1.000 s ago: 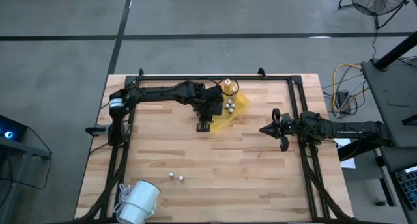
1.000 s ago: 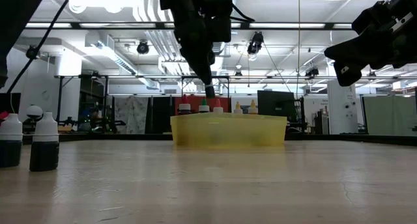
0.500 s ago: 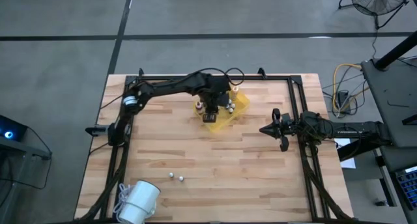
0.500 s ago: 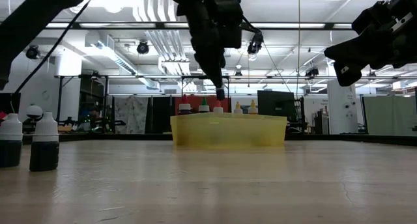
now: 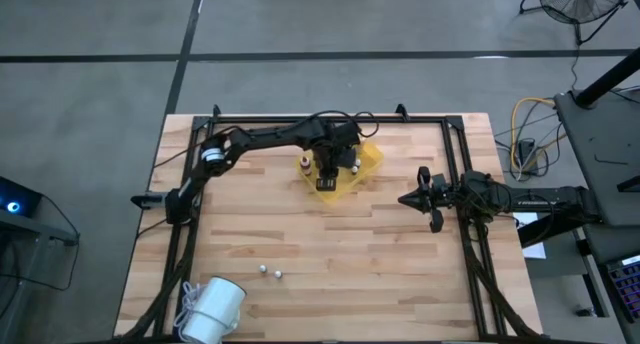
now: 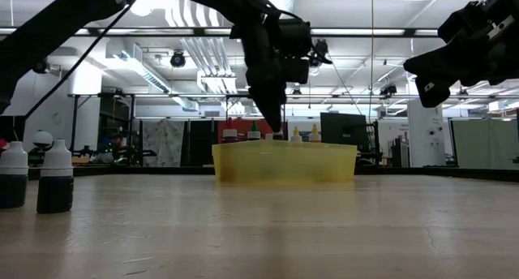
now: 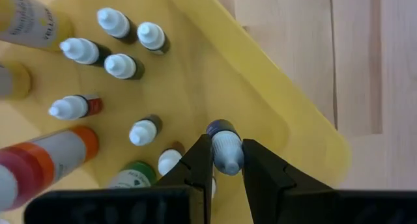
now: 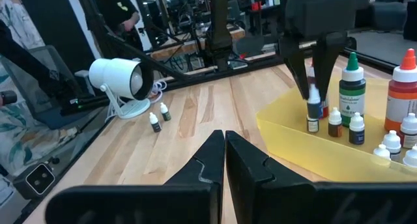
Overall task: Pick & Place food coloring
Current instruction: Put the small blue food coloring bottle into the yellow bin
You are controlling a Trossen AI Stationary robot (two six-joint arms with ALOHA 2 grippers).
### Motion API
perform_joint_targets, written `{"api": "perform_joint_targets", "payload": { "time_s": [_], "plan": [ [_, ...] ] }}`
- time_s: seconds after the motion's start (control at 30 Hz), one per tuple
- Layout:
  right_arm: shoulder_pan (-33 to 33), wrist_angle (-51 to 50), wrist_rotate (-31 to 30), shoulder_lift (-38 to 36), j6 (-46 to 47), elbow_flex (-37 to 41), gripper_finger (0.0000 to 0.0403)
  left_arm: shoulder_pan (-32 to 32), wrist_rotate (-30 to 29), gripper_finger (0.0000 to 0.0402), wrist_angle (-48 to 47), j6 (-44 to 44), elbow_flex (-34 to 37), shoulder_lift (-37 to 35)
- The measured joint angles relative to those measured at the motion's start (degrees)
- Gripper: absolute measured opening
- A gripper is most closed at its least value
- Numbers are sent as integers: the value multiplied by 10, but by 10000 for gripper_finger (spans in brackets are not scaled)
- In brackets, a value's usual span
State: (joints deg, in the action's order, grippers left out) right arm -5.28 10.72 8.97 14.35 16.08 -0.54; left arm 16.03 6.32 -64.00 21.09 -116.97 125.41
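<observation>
Left gripper (image 7: pixel 227 160), clamped on a tiny white-capped dark dropper bottle (image 7: pixel 225 146) above the yellow plastic tray (image 7: pixel 306 129), should lower it upright into the bare corner before releasing

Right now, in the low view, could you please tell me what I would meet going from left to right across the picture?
Two small dark bottles standing on the table → the left gripper, shut on a small bottle above the yellow tray → the right gripper, shut and raised high.
</observation>
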Motion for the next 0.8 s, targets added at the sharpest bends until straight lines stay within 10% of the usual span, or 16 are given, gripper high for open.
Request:
{"api": "perform_joint_targets", "payload": {
  "time_s": [0.8],
  "plan": [
    [0, 0, 0, 0, 0, 0, 9, -10, -63, 42, 46, -13, 33, 31]
  ]
}}
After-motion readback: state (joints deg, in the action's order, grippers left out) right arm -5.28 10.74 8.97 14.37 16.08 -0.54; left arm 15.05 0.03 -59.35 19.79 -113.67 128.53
